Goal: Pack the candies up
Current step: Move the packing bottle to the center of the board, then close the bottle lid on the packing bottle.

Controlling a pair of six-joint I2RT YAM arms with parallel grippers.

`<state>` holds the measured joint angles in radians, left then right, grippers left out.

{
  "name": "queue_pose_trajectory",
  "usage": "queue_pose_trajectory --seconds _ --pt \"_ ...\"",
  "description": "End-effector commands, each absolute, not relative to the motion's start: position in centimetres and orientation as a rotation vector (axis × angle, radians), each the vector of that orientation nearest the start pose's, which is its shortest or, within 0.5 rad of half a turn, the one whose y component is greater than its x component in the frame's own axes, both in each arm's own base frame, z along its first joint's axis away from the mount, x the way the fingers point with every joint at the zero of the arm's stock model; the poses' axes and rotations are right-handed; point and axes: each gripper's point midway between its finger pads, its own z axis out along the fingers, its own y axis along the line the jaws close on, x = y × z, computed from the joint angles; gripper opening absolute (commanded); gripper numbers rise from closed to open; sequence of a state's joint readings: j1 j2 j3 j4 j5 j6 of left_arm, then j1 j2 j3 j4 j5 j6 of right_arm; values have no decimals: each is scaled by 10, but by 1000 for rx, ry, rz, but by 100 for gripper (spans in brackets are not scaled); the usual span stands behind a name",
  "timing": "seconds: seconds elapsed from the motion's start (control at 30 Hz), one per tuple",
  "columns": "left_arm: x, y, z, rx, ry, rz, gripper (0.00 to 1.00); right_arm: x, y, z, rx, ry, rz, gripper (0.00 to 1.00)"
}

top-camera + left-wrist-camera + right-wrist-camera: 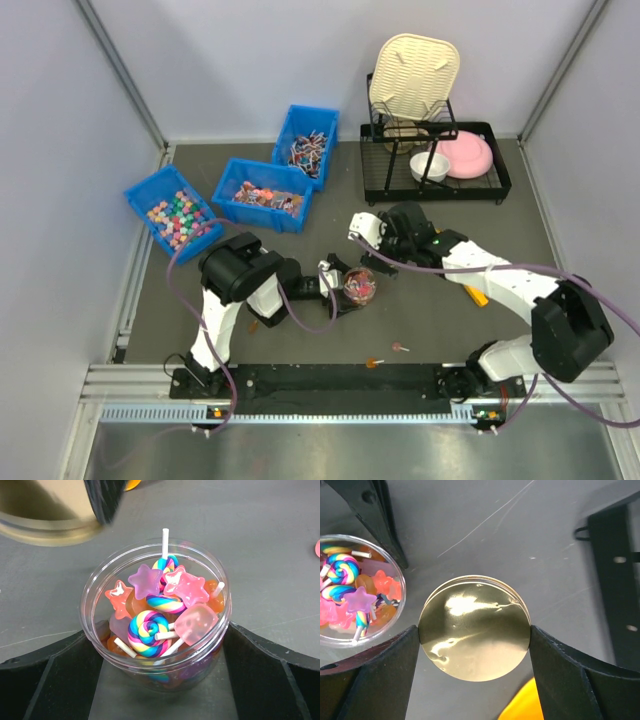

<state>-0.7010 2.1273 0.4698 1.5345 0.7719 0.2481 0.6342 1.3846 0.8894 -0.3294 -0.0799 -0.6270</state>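
Note:
A clear jar (206, 666) stands on the table, full of candies (148, 632): swirl lollipops and pink and orange star sweets on sticks. My left gripper (157, 630) is open with the jar (360, 286) between its fingers, which stand close to its walls. Just right of the jar, my right gripper (474, 627) is shut on a round gold lid (474, 635), one finger against each side. The lid (45, 515) shows behind the jar in the left wrist view. More small red, orange and pink candies (262, 195) fill the middle blue bin.
Blue bins hold pastel cube sweets (172, 215) and stick sweets (308, 145) at the back left. A black dish rack (435, 160) with a bowl and plates stands at the back right. A yellow scoop (520, 705) lies beside the lid. Loose sweets (400, 348) lie near the front rail.

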Motion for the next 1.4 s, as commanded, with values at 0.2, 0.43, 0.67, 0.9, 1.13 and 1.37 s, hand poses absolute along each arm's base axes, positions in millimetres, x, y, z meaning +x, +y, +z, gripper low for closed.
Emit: queue_pose_trajectory --seconds 0.2,0.43,0.67,0.9,1.13,1.37 --pt "239 -340 28 1256 1112 -899 99 275 176 136 -1494 1882 80 79" --pt "240 -341 29 1254 1111 -901 99 249 175 123 -1547 1928 192 79" --pt "242 -341 29 1250 1114 -898 99 241 187 117 -1580 1963 299 78" --pt "242 -341 29 1247 1118 -900 99 236 198 110 -1614 1970 341 77" --pt "242 -341 29 1245 1118 -902 99 232 210 114 -1645 1939 361 77" --pt "243 -341 29 1240 1121 -901 99 233 226 110 -1694 1931 364 77"
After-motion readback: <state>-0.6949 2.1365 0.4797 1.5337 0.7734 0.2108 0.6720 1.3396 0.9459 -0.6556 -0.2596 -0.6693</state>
